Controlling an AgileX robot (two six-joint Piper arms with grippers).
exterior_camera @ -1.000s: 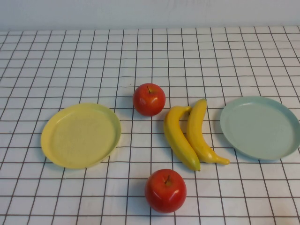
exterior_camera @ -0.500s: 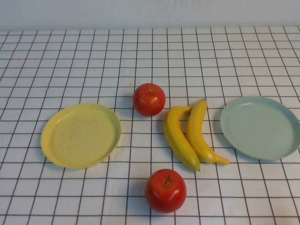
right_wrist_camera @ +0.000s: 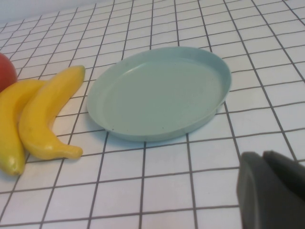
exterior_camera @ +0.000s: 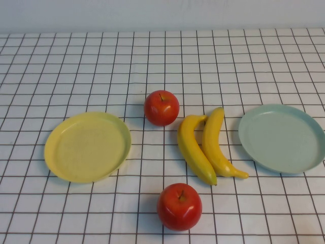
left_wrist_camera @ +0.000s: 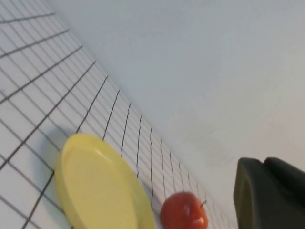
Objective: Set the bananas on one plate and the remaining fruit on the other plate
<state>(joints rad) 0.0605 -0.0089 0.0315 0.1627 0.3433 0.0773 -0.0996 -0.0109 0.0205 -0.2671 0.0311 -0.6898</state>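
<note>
Two yellow bananas lie side by side on the cloth, just left of the empty pale blue-green plate. One red apple sits behind them, between the two plates. The other apple sits near the front edge. The pale yellow plate is empty at the left. Neither arm shows in the high view. My left gripper is shut and empty, off to the side of the yellow plate and an apple. My right gripper is shut and empty, beside the blue-green plate and a banana.
A white cloth with a black grid covers the table, and a plain pale wall closes off the back.
</note>
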